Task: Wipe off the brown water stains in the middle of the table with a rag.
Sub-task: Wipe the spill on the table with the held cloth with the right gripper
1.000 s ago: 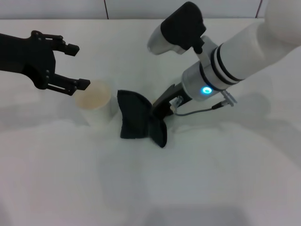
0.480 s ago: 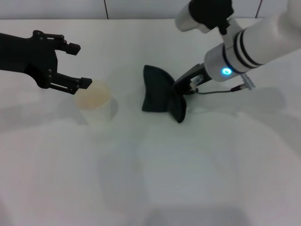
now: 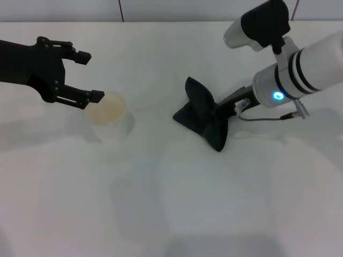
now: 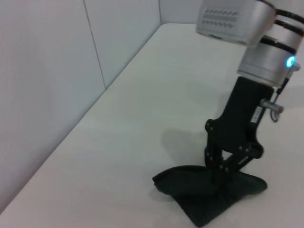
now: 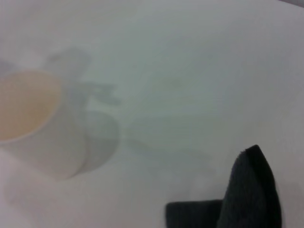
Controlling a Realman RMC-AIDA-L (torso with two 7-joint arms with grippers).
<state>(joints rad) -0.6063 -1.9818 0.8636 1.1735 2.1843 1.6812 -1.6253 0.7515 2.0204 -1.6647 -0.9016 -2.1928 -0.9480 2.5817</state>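
The dark rag (image 3: 202, 112) lies bunched on the white table (image 3: 161, 203), right of centre. My right gripper (image 3: 224, 111) presses down on its right side, shut on a fold. From the left wrist view, the same right gripper (image 4: 221, 172) pinches the rag (image 4: 204, 202) against the tabletop. In the right wrist view only a corner of the rag (image 5: 249, 190) shows. My left gripper (image 3: 90, 75) hovers open at the left, just above and behind the cup. No brown water stains show in any view.
A translucent white cup (image 3: 107, 121) with a brownish inside stands left of centre, and it is also seen in the right wrist view as a cup (image 5: 29, 118). A wall (image 4: 57, 71) runs along the table's far edge.
My right gripper has dragged the rag to the right across the table, from beside the cup to right of centre. The left arm has not moved.
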